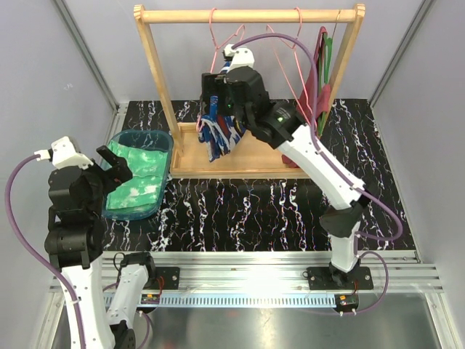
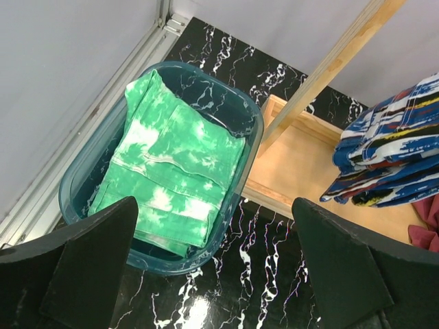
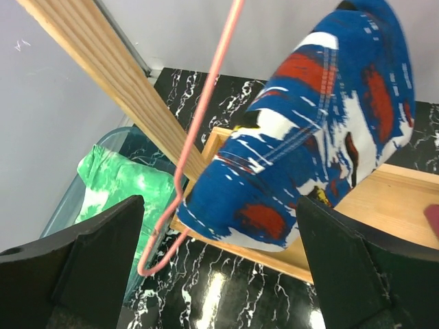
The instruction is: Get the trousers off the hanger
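The dark blue trousers with red and white patches hang folded over a pink hanger on the wooden rack. In the right wrist view the blue trousers and the hanger's lower bend sit just ahead of my right gripper. Its jaws are open wide and grip nothing. In the top view the right gripper is at the top of the cloth. The mint green trousers lie folded in a teal bin. My left gripper hovers open beside it.
More pink hangers hang to the right, with a dark red garment and a green garment by the right post. The rack's wooden base tray lies on the black marbled table. The teal bin touches its left side.
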{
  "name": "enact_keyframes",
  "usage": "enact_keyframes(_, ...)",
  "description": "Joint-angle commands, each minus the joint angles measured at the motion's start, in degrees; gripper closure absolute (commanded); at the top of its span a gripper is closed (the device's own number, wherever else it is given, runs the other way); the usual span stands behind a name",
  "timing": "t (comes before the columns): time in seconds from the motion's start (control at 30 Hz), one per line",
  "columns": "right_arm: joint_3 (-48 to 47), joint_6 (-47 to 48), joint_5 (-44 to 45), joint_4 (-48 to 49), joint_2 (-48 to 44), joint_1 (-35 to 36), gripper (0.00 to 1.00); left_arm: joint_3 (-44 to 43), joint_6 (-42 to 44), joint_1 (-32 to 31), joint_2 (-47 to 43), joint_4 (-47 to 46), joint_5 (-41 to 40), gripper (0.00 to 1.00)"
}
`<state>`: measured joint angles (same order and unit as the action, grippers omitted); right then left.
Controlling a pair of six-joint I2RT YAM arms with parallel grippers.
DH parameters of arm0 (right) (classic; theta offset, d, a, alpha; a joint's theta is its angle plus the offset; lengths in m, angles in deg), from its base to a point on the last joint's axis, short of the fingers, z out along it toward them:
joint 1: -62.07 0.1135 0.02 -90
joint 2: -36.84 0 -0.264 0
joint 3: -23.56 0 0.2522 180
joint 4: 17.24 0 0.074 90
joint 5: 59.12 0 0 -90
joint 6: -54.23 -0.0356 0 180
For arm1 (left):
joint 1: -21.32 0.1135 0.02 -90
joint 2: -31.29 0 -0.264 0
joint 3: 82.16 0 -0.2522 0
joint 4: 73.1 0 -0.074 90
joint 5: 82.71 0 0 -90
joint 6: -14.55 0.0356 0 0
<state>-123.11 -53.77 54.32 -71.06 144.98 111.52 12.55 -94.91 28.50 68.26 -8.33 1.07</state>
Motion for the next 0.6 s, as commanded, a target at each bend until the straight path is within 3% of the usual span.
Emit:
enact_keyframes(0.0, -6.9, 1.5, 2.4, 0.8, 4.8, 1.7, 0.0, 0.7, -0.1, -0.1, -0.1, -2.5, 1.2, 0.01)
enact_keyframes(0.13, -21.2, 5.5, 6.5, -5.1, 14.3, 3.6, 0.05, 1.4, -0.2, -0.1, -0.7, -2.9, 1.5, 0.01)
enact_keyframes(0.2, -22.0, 7.2, 8.8, -5.6, 15.3, 4.0, 0.11, 1.4, -0.1, -0.1, -0.6, -3.1, 1.5, 0.01)
enact_keyframes(0.3, -18.8, 8.1, 12.2, -4.7, 13.9, 4.0, 0.31, 1.5, 0.0, -0.1, -0.6, -2.9, 1.8, 0.01)
enact_keyframes(0.33, -16.8, 8.2, 12.9, -4.4, 12.6, 4.0, 0.44, 1.6, 0.0, 0.0, -0.6, -2.9, 1.8, 0.01)
enact_keyframes(0.4, -15.0, 8.6, 13.6, -3.3, 11.2, 3.9, 0.55, 1.8, 0.0, -0.1, -0.6, -3.2, 2.4, 0.01)
enact_keyframes(0.57, -10.5, 9.9, 13.7, -0.6, 7.5, 3.9, 0.73, 2.5, -0.1, -0.1, -0.7, -3.6, 3.2, 0.01)
